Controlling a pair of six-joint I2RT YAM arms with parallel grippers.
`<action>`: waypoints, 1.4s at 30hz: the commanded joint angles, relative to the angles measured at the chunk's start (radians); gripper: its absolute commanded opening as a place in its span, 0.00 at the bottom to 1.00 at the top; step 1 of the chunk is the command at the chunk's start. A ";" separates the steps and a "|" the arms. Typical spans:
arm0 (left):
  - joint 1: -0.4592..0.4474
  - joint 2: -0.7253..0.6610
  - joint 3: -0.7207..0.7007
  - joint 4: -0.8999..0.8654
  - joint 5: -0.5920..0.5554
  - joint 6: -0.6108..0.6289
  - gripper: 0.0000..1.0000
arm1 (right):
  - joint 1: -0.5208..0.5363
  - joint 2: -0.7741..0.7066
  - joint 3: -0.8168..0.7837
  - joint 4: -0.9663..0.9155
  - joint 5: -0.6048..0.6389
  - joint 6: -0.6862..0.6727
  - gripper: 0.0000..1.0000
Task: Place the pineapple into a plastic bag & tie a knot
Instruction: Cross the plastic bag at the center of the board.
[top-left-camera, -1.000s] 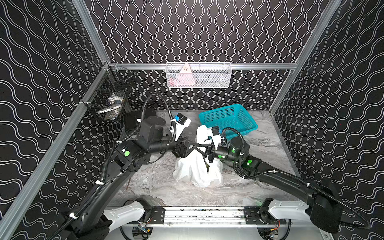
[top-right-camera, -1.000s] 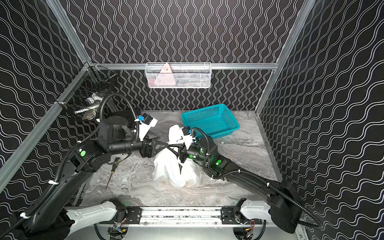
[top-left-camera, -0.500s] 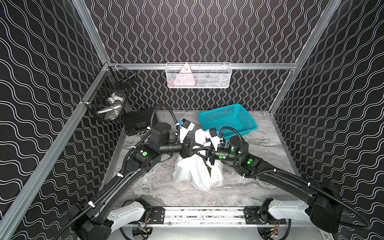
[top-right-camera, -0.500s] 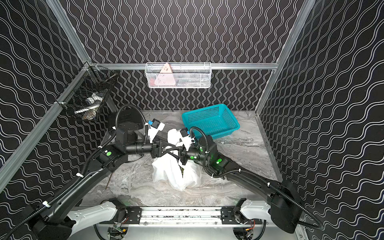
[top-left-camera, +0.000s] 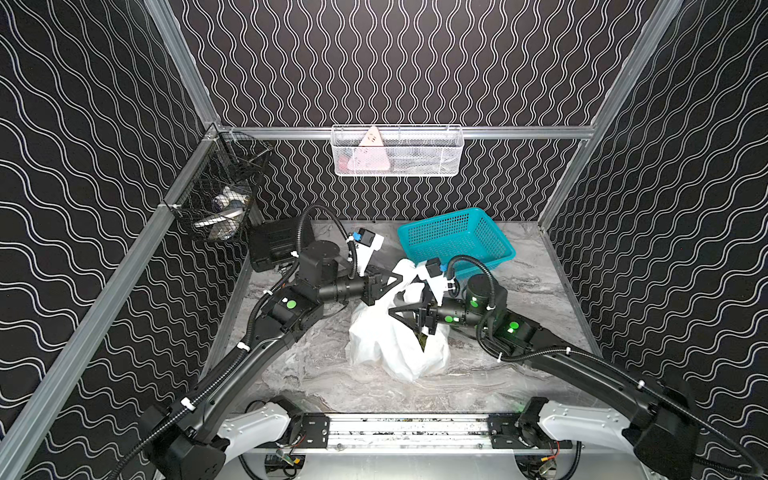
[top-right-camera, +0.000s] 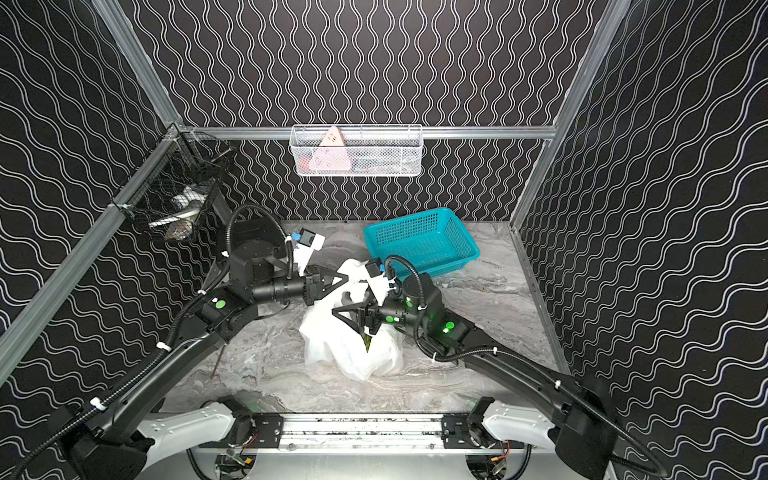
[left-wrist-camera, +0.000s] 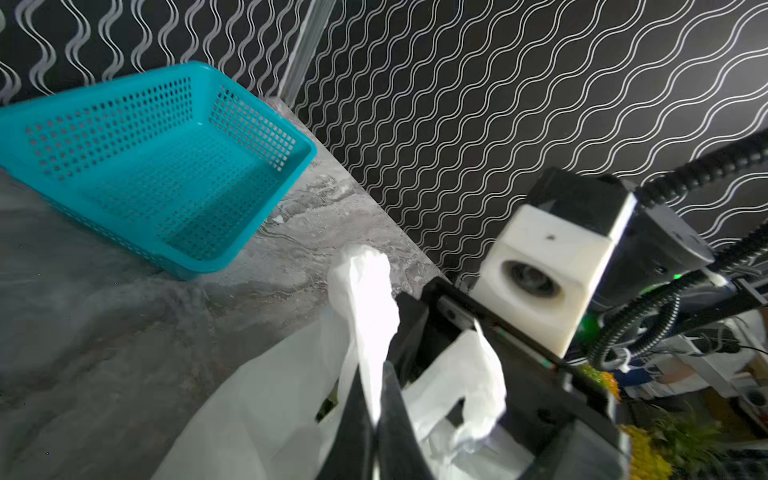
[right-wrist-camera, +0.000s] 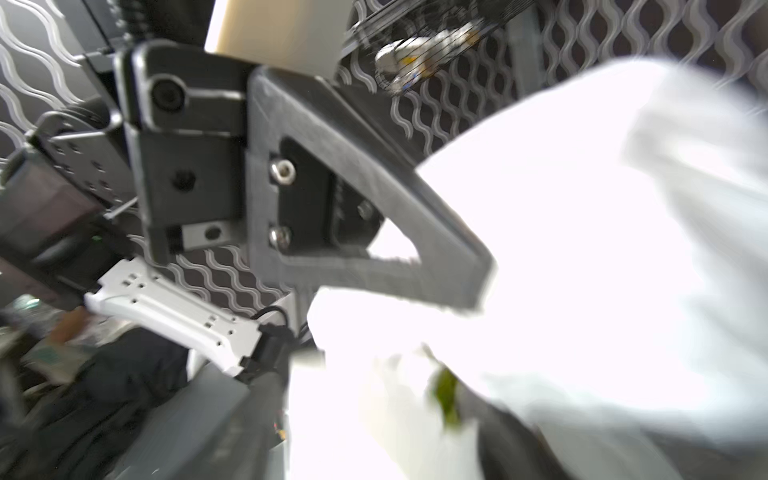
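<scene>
Marble table (top-left-camera: 332, 386). White plastic bag (top-left-camera: 386, 345), crumpled, table centre. Teal perforated basket (top-left-camera: 457, 241), 1 o'clock of bag. Left pincer (top-left-camera: 399, 279), 12 o'clock, clamped on bag handle (left-wrist-camera: 365, 299). Right pincer (top-left-camera: 394, 311), 3 o'clock, spread wide. Pineapple leaves (right-wrist-camera: 446, 395) inside bag.

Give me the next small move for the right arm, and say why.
Probably bring the right gripper onto the free handle of the bag and close. It stands open, holding nothing, while the left gripper is shut on the other handle; both handles are needed for a knot, and the pineapple looks already inside the bag.
</scene>
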 joint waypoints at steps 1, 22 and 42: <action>0.004 -0.001 0.029 -0.093 -0.051 0.069 0.00 | 0.000 -0.096 -0.039 -0.100 0.119 -0.074 0.89; 0.005 0.121 0.126 -0.201 0.151 0.218 0.00 | -0.001 -0.154 0.068 -0.227 0.037 -0.261 0.15; -0.082 0.167 0.031 0.047 0.237 0.129 0.00 | -0.024 -0.020 0.150 -0.082 0.005 -0.128 0.00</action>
